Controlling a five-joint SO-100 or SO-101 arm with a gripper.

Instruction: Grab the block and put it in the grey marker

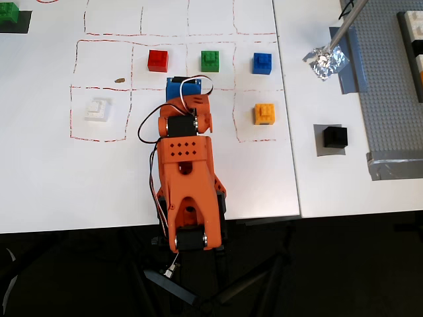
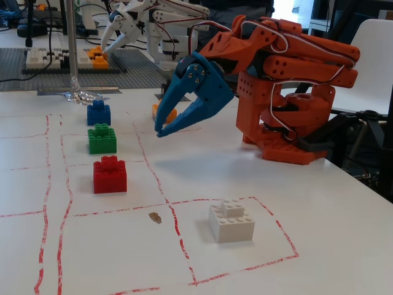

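We see the blue gripper (image 2: 161, 131) hanging above the white counter (image 1: 39, 178), its two tips shut together with no gap, holding nothing and touching nothing. It belongs to the folded orange arm (image 1: 187, 172), whose base sits at the counter's near edge in the overhead view. Around it, red dashed lines mark squares holding a red block (image 1: 157, 60), green block (image 1: 210, 60), blue block (image 1: 262, 63), orange block (image 1: 264, 113) and white block (image 1: 98, 109). Well to the right in the overhead view, the black block (image 1: 335, 137) sits squarely on the grey marker (image 1: 318, 148). Beyond lie crumpled foil (image 1: 325, 61) and a studded grey baseplate (image 1: 390, 86); a white robot arm (image 2: 153, 18) stands behind.
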